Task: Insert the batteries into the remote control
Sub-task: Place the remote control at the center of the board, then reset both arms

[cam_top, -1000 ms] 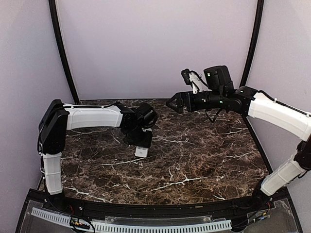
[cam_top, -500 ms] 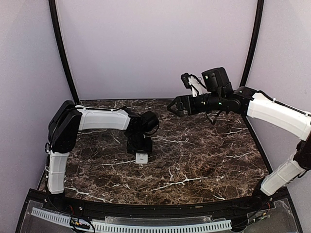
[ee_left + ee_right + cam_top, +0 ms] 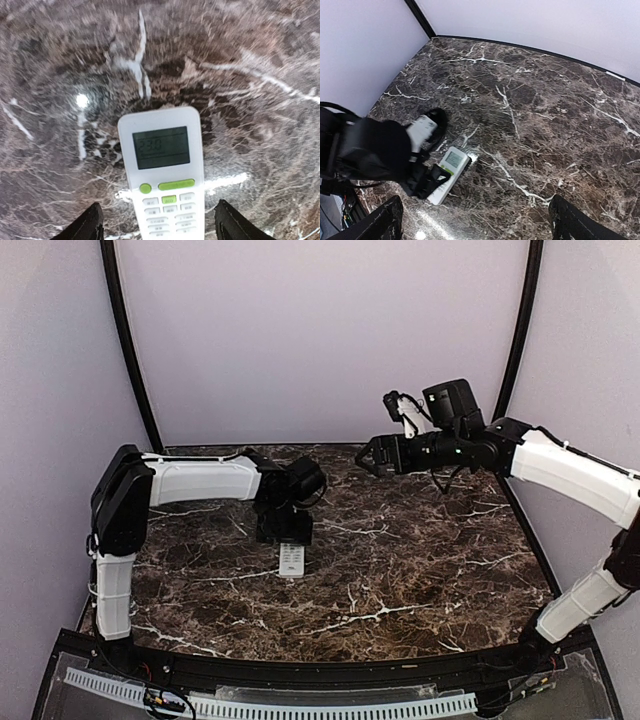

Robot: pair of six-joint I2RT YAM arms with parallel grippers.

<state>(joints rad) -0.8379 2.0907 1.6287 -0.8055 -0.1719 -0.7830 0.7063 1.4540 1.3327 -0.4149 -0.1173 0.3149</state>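
The white remote control [image 3: 165,170] lies flat on the marble table, face up, with its display lit and green buttons showing. It also shows in the top view [image 3: 291,560] and in the right wrist view [image 3: 449,172]. My left gripper [image 3: 159,231] hovers over the remote's button end, open, with a finger on each side and a gap to both. It also shows in the top view [image 3: 284,531]. My right gripper [image 3: 371,455] is open and empty, held high over the back right of the table. No batteries are in view.
The dark marble table [image 3: 420,560] is ringed by a black frame and lilac walls. A white slotted rail [image 3: 300,705] runs along the near edge.
My left gripper has drawn back from the remote, so more of its length now shows lying flat. My right gripper has shifted slightly to the right.
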